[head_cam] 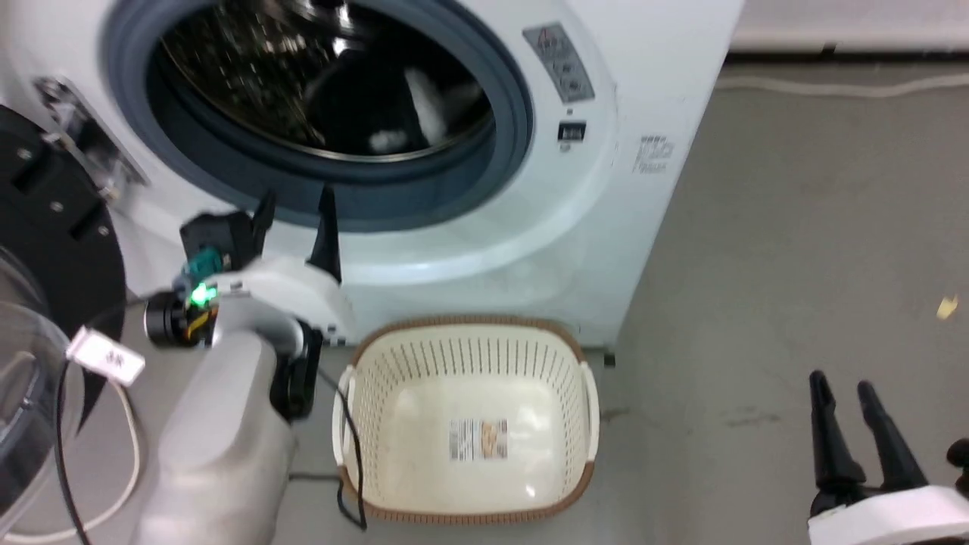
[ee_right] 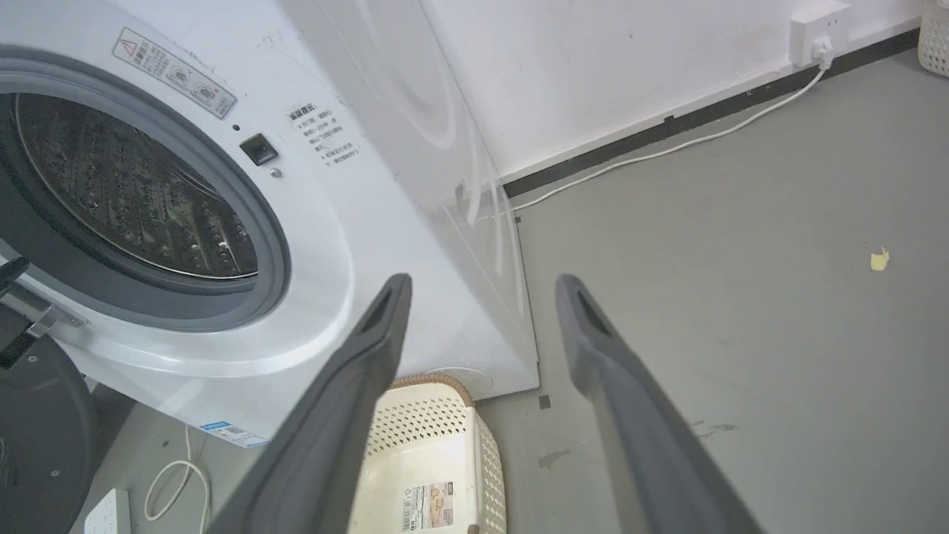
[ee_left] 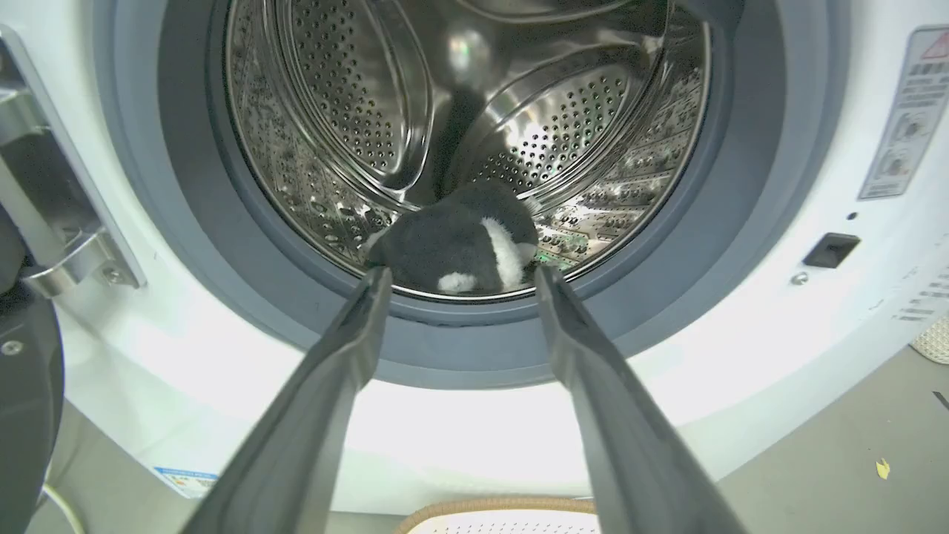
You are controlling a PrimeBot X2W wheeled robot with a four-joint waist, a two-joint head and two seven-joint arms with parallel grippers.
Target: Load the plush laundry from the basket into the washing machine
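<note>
Now, your left fingers (ee_left: 326,393) stand spread wide and empty, their tips pointing at the lower part of the grey rubber door ring (ee_left: 185,222) of the large white front-loading washing machine (head_cam: 606,189). Straight beyond those tips and between them, the fluffy black plush laundry with white furry patches (ee_left: 460,248) lies at the bottom of the shiny perforated steel drum (ee_left: 356,111). Below and behind the fingers sits the cream perforated plastic basket with a brown woven-look rim (head_cam: 469,324), a label (head_cam: 478,439) showing on its bare floor. Your right fingers (ee_right: 334,415) are parted too, holding nothing, over the grey floor (head_cam: 757,265), with the basket down to their left.
</note>
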